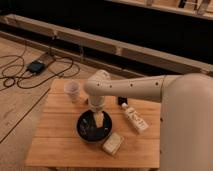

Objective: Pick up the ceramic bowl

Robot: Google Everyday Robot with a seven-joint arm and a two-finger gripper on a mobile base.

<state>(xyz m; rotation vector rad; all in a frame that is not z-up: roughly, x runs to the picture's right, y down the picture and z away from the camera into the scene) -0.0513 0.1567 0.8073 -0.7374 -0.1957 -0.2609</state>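
The ceramic bowl [90,131] is round, shallow and glossy black, and sits on the wooden table [55,145] near its front middle. My white arm reaches in from the right and bends down over the bowl. The gripper [96,122] hangs straight down into the bowl, at its middle to far side. Part of the bowl's far rim is hidden behind the wrist.
A small whitish cup [72,90] stands at the table's back left. A pale rectangular block [113,143] lies just right of the bowl at the front. A white bottle-like object [135,118] lies to the right. Cables and a dark device [36,65] lie on the floor at left.
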